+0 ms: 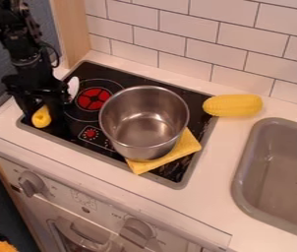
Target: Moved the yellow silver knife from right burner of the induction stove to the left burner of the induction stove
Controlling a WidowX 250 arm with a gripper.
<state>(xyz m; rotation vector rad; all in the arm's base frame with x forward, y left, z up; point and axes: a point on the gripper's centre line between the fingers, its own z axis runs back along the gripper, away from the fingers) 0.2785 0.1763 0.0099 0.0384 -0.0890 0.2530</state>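
Yellow-handled knife (41,118) is right at my gripper (44,112), but I can't tell if I'm clamped on it. Probably light, stiff, slickish; I'd pinch the handle.

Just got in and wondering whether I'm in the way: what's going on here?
A robot arm has its gripper down at the yellow and silver knife, by the left end of the stove; I can't tell whether it grips it. The pot stands to the right, partly over a yellow cloth. The corn is near the sink.
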